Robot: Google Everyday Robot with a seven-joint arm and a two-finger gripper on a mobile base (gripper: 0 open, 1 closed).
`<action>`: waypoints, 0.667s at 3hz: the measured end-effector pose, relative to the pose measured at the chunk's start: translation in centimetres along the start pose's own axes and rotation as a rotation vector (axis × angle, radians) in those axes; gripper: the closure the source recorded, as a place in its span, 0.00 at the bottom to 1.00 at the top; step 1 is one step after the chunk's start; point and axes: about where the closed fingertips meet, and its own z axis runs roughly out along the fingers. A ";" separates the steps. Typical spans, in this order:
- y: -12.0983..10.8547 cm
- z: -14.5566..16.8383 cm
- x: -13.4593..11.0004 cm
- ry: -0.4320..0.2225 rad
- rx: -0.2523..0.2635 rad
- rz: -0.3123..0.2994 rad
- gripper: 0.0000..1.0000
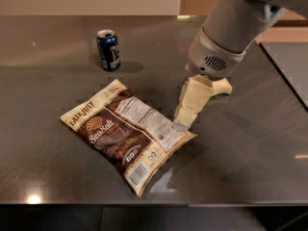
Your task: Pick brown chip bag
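The brown chip bag (126, 133) lies flat on the dark grey table (57, 57), left of centre, dark brown in the middle with cream edges, "Sea Salt" script and a white label. My gripper (182, 123) hangs down from the arm at the upper right, its cream fingers pointing down over the bag's right edge. It holds nothing.
A small blue soda can (108, 49) stands upright behind the bag, at the back left. A pale yellow sponge (222, 86) lies behind the gripper, mostly hidden by the arm. The table's right edge runs diagonally at the far right, its front edge along the bottom.
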 end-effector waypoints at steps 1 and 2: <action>1.8 2.0 -1.3 -0.021 -0.040 0.020 0.00; 3.3 3.6 -2.4 -0.045 -0.047 0.023 0.00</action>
